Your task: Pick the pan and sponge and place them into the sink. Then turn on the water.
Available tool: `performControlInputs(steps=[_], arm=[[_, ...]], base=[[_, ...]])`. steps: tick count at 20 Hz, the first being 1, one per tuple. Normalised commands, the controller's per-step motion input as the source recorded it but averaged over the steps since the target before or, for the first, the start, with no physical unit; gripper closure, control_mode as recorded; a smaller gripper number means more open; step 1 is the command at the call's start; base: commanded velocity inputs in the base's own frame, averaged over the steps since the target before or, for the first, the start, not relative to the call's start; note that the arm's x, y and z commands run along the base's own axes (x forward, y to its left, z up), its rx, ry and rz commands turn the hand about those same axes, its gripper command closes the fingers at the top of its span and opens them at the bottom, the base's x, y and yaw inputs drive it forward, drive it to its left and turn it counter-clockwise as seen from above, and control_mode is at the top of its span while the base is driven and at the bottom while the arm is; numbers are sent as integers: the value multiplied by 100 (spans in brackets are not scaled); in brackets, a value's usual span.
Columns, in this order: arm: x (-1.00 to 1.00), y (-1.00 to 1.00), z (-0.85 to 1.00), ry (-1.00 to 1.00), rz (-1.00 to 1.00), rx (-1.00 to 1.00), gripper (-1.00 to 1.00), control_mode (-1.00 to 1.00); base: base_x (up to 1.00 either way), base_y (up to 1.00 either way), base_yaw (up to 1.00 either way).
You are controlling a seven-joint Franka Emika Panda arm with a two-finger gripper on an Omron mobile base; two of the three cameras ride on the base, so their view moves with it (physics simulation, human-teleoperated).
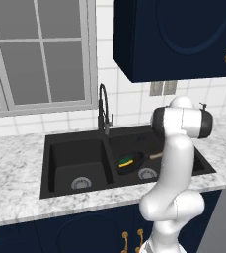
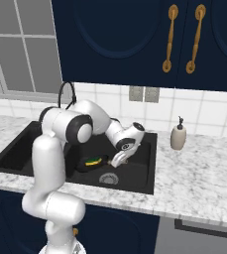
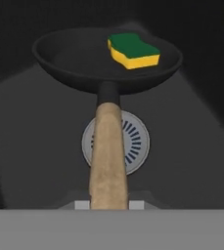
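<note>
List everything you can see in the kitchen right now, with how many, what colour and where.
pan: one, black with a light-brown wooden handle, in the right basin above the drain.
sponge: one, yellow with a green top, lying in the pan.
sink: one, matte black, two basins, set in the counter.
faucet: one, black, behind the divider, no water running.
soap dispenser: one, beige, on the counter right of the sink.
gripper: one, white, shut on the pan's handle.
</note>
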Motion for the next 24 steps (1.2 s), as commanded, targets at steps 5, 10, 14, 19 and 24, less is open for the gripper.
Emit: performControlInputs(steps=[5, 10, 14, 19, 24], arm=[[1, -8, -52, 0, 0, 0, 100, -100], [0, -12, -52, 0, 0, 0, 100, -100], [4, -4, -70, 0, 0, -3, 100, -100], [17, 0, -67, 0, 0, -8, 100, -100], [14, 0, -59, 1, 0, -11, 100, -100]], base=[[0, 0, 0], [0, 0, 0], [0, 0, 0], [0, 0, 0], [0, 0, 0]])
